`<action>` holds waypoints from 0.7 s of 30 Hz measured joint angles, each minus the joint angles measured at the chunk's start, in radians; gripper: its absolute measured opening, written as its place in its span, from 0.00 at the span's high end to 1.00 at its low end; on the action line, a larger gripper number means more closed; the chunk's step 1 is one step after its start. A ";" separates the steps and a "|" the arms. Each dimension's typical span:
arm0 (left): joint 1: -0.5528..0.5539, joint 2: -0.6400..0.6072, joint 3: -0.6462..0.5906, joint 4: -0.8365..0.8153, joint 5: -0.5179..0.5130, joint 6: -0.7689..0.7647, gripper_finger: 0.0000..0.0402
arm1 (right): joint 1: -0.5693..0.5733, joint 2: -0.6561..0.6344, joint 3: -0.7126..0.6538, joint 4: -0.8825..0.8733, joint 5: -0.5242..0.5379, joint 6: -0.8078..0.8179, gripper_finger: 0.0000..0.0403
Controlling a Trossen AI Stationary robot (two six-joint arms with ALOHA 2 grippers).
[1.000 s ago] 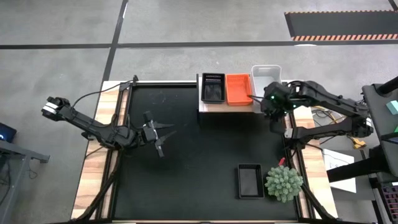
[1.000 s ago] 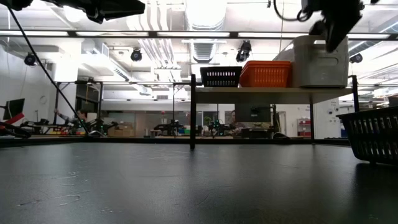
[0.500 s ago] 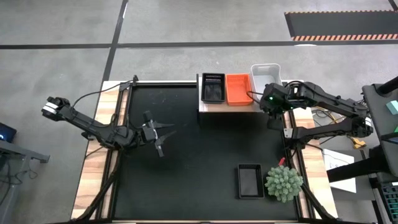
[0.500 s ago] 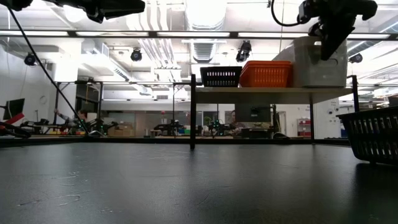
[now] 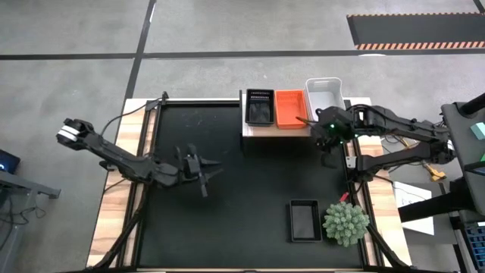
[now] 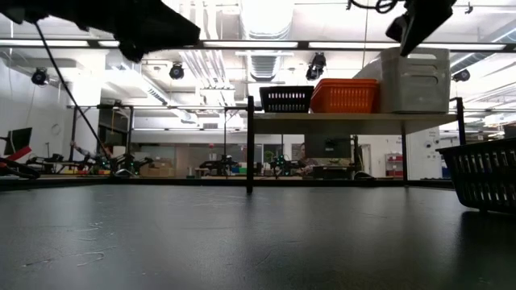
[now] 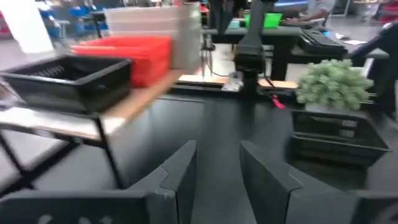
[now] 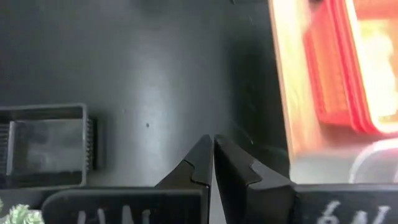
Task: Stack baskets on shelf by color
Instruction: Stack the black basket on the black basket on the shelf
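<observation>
**Last black bin is out on the mat, and the right arm is closer to it**

Jaws first: the right gripper has its jaws pressed together with nothing between them, and in the high view it hangs over the counter's right edge just in front of the shelf. The left gripper has its jaws apart and empty, hovering over the left-middle of the big black tabletop mat.

What's sorted so far: the small light-wood board shelf carries a black slatted plastic basket, a red-orange plastic basket right beside it, and a white plastic basket at the right end. Can't tell from above how many are nested in each pile.

The one that looks left over is the loose black rectangular plastic basket, sitting on the mat near the front right, just beside the green spiky plant. Its long axis runs front-to-back, same way as the ones on the shelf. It lies toward the front of the counter from the right gripper, and to the right and slightly forward of the left gripper. My guess is the right arm has the shorter reach, though the plant crowds that side.

No brand, label or readable writing on any of the baskets.
</observation>
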 joint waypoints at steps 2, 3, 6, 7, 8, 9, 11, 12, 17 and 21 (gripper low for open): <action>-0.001 0.056 0.002 0.057 0.024 -0.023 0.74 | 0.035 0.001 -0.001 0.028 0.000 0.000 0.98; -0.001 0.084 0.002 0.099 0.035 -0.025 0.74 | 0.054 0.001 -0.004 0.049 0.000 0.000 0.98; -0.001 0.170 0.001 0.222 0.072 -0.010 0.74 | 0.117 0.001 -0.026 0.134 -0.002 0.000 0.98; -0.001 0.198 0.002 0.251 0.084 -0.004 0.74 | 0.138 0.001 -0.037 0.166 -0.002 -0.001 0.98; -0.001 0.222 0.004 0.271 0.092 -0.002 0.74 | 0.161 0.000 -0.050 0.198 -0.001 -0.003 0.98; -0.001 0.244 0.008 0.289 0.104 -0.001 0.74 | 0.184 0.000 -0.065 0.226 -0.001 -0.004 0.98; -0.001 0.283 0.016 0.338 0.110 -0.001 0.74 | 0.226 0.001 -0.096 0.281 0.000 0.003 0.98; -0.001 0.299 0.019 0.360 0.110 -0.001 0.74 | 0.244 0.003 -0.113 0.307 0.000 0.013 0.98; -0.001 0.352 0.020 0.443 0.111 -0.001 0.74 | 0.314 0.012 -0.186 0.351 0.003 0.053 0.98; -0.001 0.355 0.020 0.449 0.111 -0.001 0.74 | 0.344 0.012 -0.240 0.392 0.003 0.086 0.98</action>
